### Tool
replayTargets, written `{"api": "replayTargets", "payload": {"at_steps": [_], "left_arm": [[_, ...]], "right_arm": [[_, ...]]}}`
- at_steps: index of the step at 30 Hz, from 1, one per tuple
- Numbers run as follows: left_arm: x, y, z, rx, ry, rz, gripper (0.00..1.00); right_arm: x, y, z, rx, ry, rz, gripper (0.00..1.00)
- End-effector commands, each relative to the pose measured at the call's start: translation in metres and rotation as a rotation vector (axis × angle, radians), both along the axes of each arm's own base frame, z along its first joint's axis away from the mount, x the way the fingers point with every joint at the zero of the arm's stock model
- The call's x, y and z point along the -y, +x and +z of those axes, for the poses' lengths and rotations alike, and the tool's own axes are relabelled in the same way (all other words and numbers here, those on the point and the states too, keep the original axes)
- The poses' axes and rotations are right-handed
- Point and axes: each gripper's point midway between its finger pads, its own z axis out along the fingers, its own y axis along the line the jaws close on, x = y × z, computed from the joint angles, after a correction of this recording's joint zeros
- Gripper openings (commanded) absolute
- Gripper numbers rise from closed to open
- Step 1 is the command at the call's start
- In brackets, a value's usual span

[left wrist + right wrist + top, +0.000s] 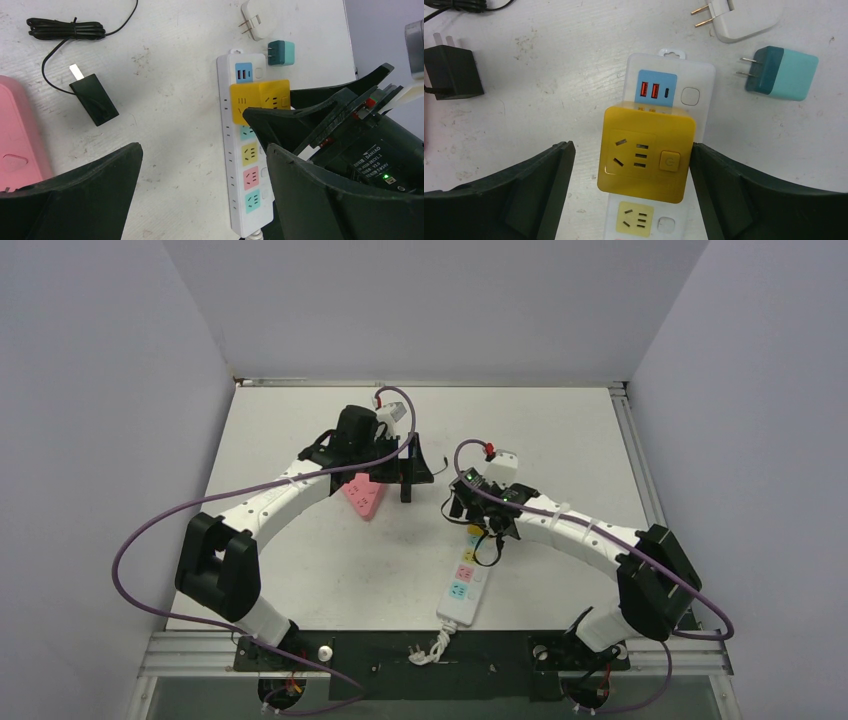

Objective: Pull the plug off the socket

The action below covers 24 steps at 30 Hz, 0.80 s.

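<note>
The socket (pixel 463 585) is a long white strip (pixel 227 165) with pastel outlets, lying on the table. A yellow cube plug (pixel 646 152) sits in it just below the blue USB panel (pixel 657 89). My right gripper (pixel 633 147) is open and straddles the plug. Its right finger (pixel 724 190) is at the plug's right edge, and its left finger (pixel 539 190) stands well apart. My left gripper (pixel 204 150) hangs open and holds nothing, over bare table left of the strip. In the top view it (pixel 408 472) is above a pink block (pixel 362 496).
A black adapter (pixel 94 100) with a bundled cable lies left of the strip. A white charger (pixel 739 17) and a teal one (pixel 781 72) lie past its far end. The pink block (pixel 20 135) is at the left. Grey walls enclose the table.
</note>
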Motion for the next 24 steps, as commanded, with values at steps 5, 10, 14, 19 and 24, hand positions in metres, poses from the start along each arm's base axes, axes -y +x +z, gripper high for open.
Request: {"api": "replayTargets", "payload": {"at_steps": [5,10,14,19,24], "left_arm": [[0.0,-0.001,0.014,0.029,-0.03,-0.007,0.92],[0.001,-0.001,0.013,0.028,-0.031,-0.01,0.92],[0.002,-0.003,0.011,0.014,-0.036,-0.012,0.92],[0.01,-0.01,0.011,-0.002,-0.07,-0.04,0.92],[0.031,-0.027,0.002,-0.051,-0.1,-0.107,0.92]], "right_arm": [[0.0,0.007,-0.012,-0.005,0.007,-0.009,0.83],[0.003,0.006,-0.018,-0.015,0.013,-0.011,0.8],[0.0,0.006,-0.02,-0.016,0.031,-0.001,0.72],[-0.013,0.01,-0.007,0.021,0.132,0.027,0.44],[-0.021,0.016,0.019,0.097,0.245,0.039,0.17]]}}
